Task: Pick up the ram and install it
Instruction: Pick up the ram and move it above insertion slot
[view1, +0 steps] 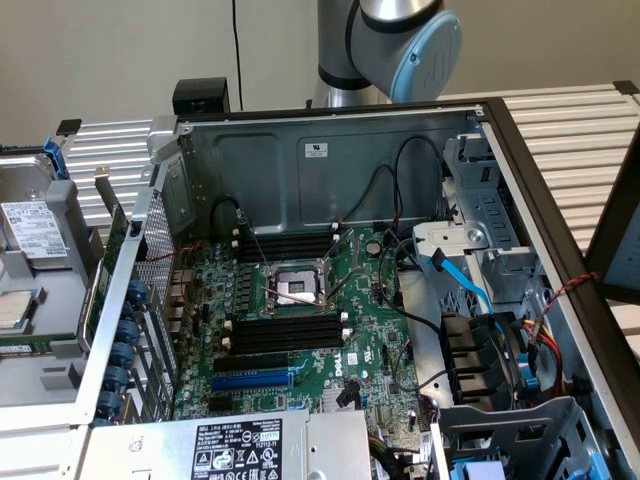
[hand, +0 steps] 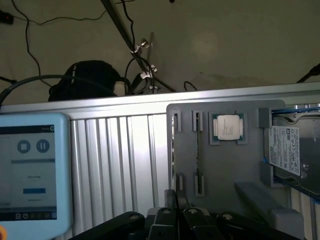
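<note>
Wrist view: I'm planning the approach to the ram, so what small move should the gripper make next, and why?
Probably a small sideways shift to centre the gripper on the ram. The ram stands on edge in a slot of the gray tray, untouched, and the gripper looks slightly off its line.

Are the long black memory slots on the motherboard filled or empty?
Empty. The black memory slots either side of the processor socket show bare dark channels, with no green stick seated in any.
</note>
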